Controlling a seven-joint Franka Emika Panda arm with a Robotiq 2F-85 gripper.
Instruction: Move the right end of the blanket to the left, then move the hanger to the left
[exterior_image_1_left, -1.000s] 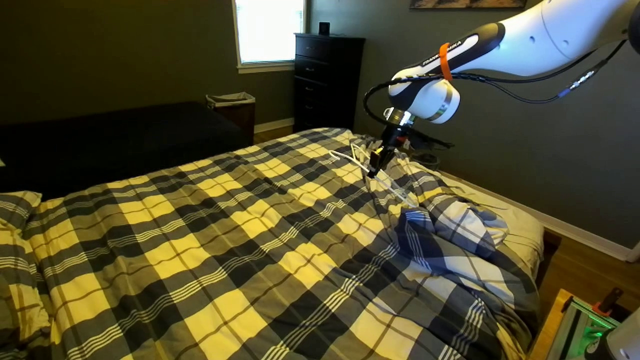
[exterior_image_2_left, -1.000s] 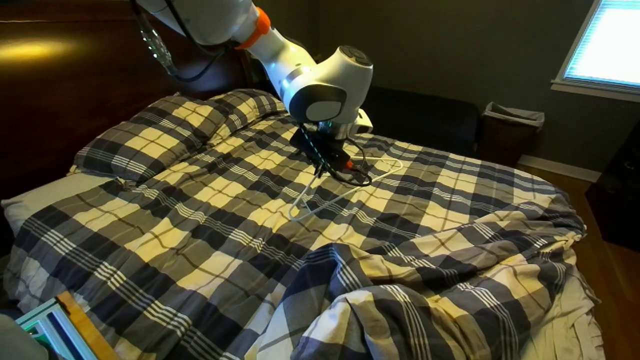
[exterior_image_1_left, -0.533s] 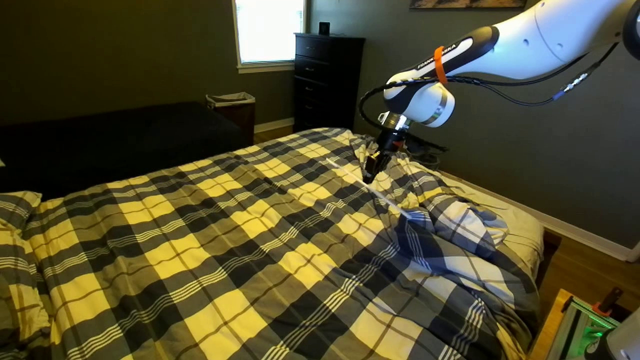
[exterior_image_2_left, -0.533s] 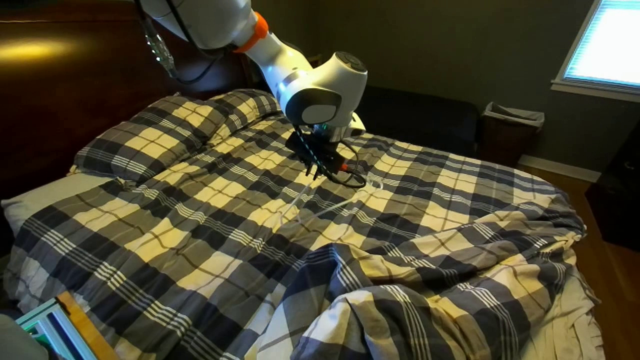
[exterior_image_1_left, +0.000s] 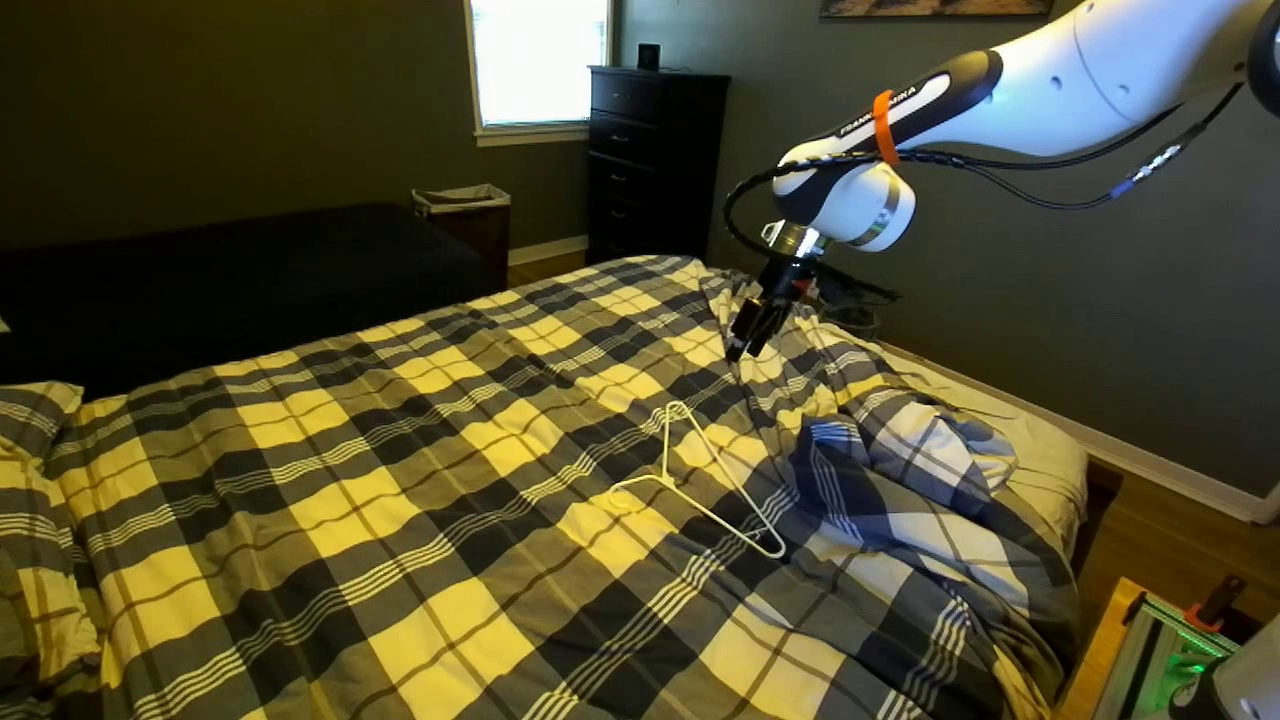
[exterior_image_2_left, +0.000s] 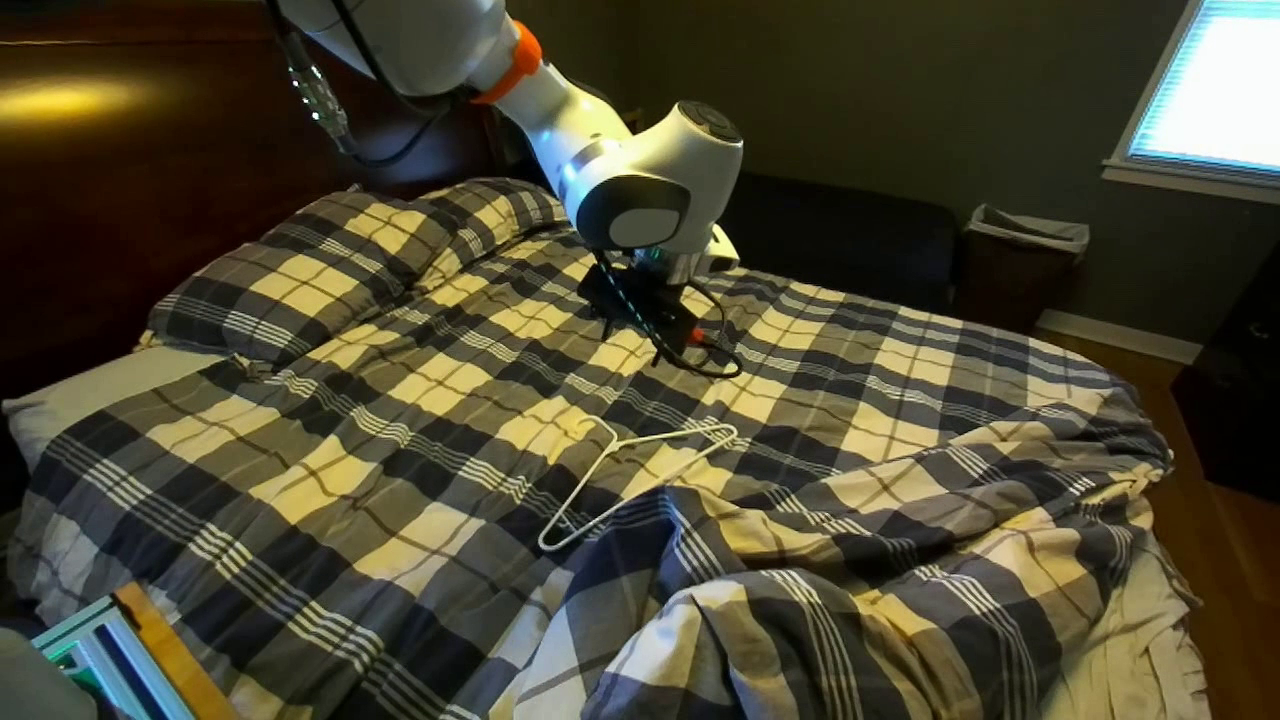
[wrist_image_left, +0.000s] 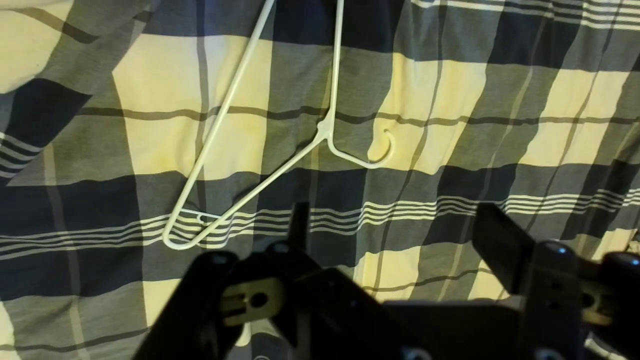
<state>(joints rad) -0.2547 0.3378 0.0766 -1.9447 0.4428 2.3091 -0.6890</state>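
The white hanger (exterior_image_1_left: 667, 480) lies flat on the plaid blanket (exterior_image_1_left: 400, 505), beside the folded-over part. In an exterior view the hanger (exterior_image_2_left: 617, 443) rests close to the bunched blanket end (exterior_image_2_left: 800, 610). My gripper (exterior_image_1_left: 745, 352) hovers above the bed, apart from the hanger. In the wrist view the gripper (wrist_image_left: 393, 212) is open, its fingers well spread, with blanket cloth and the hanger's hook visible beyond the gap. There the hanger (wrist_image_left: 326, 129) shows its hook and one corner; its far part runs out of the top of the picture.
Pale sheet (exterior_image_1_left: 1045, 450) shows past the bunched blanket. Pillows (exterior_image_2_left: 310, 275) stand near the wooden headboard (exterior_image_2_left: 130, 150). Beyond the bed are a dark couch-like piece (exterior_image_1_left: 250, 270), a hamper (exterior_image_1_left: 470, 225) and a tall black dresser (exterior_image_1_left: 655, 160). The robot's mount (exterior_image_1_left: 1150, 640) stands at the bed's edge.
The hanger hung from my gripper a second ago. The fingers have opened and it has dropped onto the blanket. The arm sank slightly, then rose a little; the blanket looks unchanged.
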